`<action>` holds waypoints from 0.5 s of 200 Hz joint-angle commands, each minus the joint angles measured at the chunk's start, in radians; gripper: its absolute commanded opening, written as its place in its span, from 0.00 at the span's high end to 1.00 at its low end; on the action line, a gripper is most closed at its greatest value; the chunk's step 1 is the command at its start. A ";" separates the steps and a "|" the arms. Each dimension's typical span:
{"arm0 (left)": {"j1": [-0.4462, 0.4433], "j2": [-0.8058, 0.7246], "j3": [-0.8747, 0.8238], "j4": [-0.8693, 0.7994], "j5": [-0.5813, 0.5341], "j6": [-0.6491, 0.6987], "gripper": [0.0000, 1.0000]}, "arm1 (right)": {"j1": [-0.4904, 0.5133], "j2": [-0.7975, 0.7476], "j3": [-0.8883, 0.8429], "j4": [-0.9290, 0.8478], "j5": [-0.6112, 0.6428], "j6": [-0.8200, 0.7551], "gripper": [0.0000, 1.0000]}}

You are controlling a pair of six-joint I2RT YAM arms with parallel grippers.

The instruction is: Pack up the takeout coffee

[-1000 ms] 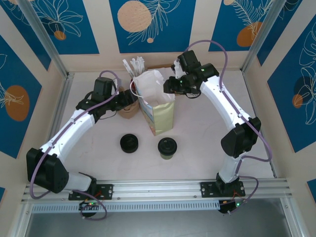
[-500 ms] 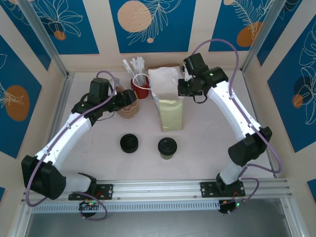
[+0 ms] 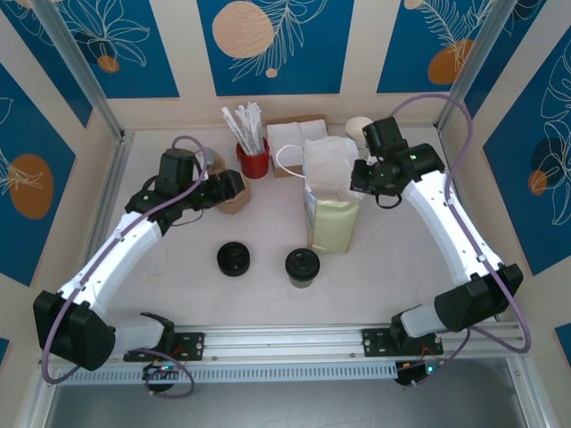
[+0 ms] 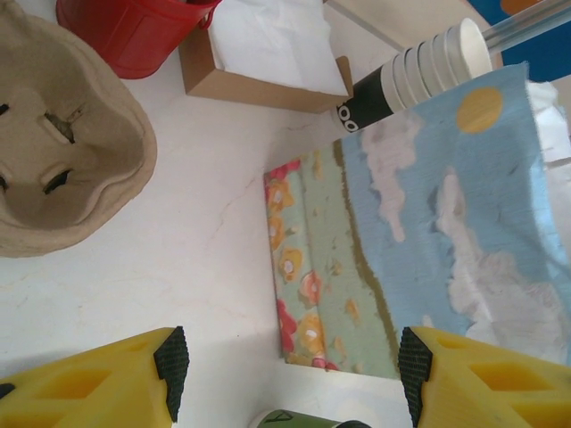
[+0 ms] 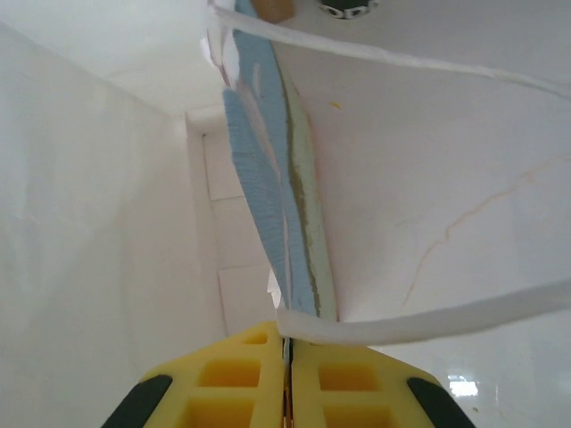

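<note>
Takeout coffee, black lid on, stands on the table near the front, in the same spot as a second ago and touched by nothing. What has changed is the paper bag: it sits clearly further right now, just behind and right of the cup. The right gripper has gone from part-open to clamped on the bag's top edge, so I read this as bag positioning; the cup isn't packed yet. Left gripper hangs with jaws apart and empty by the pulp cup carrier. Hard to make out: the bag's inside, and whether the right fingers pinch the wall or the handle strap. In the left wrist view the coffee is only a sliver at the bottom edge.
</note>
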 commanded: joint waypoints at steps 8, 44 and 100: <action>0.014 -0.006 -0.043 0.016 -0.042 0.023 0.34 | -0.031 -0.071 -0.063 0.044 -0.024 0.093 0.90; 0.035 0.051 -0.063 0.062 -0.088 0.019 0.35 | -0.050 -0.114 -0.114 0.104 -0.051 0.118 0.89; 0.080 0.097 -0.098 0.090 -0.217 -0.024 0.35 | -0.095 -0.129 -0.113 0.103 -0.139 0.116 0.68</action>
